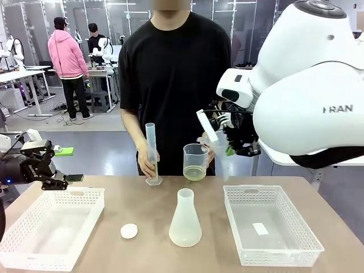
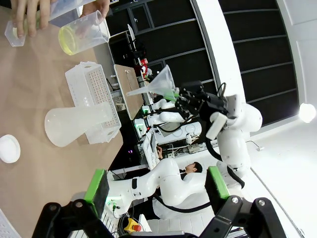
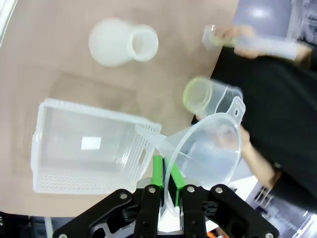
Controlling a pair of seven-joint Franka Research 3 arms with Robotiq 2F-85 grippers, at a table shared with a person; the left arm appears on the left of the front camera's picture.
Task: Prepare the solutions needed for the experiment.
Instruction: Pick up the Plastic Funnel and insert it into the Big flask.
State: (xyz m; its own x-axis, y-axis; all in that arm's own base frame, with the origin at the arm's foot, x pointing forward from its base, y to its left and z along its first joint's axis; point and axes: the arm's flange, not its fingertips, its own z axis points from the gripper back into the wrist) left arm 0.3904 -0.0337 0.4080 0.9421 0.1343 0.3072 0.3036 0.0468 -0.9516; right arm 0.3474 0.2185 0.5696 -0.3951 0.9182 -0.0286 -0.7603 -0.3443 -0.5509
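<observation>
1. The brown table (image 1: 142, 199) stood in an open lab hall, and a person in black stood at its far side.
2. The solutions (image 1: 194, 172), a little pale yellow liquid, lay in the bottom of a translucent beaker (image 1: 195, 156) at the far edge, near the middle. It was just right of the measuring cylinder (image 1: 151, 148) that the person's hand (image 1: 149, 166) held.
3. The right gripper (image 3: 167, 171) was pressed together on the rim of a clear funnel (image 3: 210, 146), in the air right of the beaker.
4. The left gripper (image 2: 156, 186) was spread wide with nothing between its pads, at the far left.
5. In my judgement the liquid is light but spills easily, and the thin plastic beaker may bend. It is better to take it by the handle or the upper wall and keep it upright.
6. The empty flask (image 1: 185, 219) stood nearer, in the middle.
</observation>
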